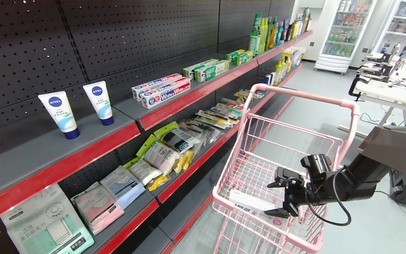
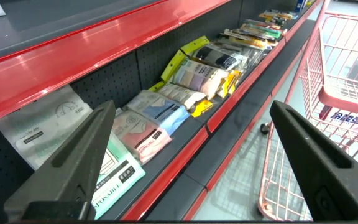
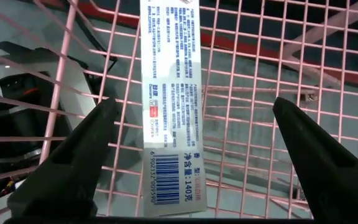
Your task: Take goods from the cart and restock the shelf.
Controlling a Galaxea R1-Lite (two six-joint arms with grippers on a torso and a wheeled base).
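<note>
A long white toothpaste box (image 1: 248, 207) lies on the wire floor of the pink cart (image 1: 296, 94). My right gripper (image 1: 277, 197) hangs open inside the basket just above it. In the right wrist view the box (image 3: 169, 93) shows its printed back and barcode, lying lengthwise between the spread fingers of the gripper (image 3: 194, 104), which do not touch it. My left gripper (image 2: 191, 109) is open and holds nothing, low beside the lower shelf (image 2: 229, 118) of packets. Other toothpaste boxes (image 1: 162, 90) lie on the upper shelf (image 1: 83, 158).
Two white tubes (image 1: 78, 107) stand on the upper shelf's left part, with bare grey board around them. Green boxes (image 1: 210, 68) and bottles (image 1: 266, 31) sit farther along. Packets (image 1: 160, 155) crowd the lower shelf. The cart's rim lies beneath my right arm.
</note>
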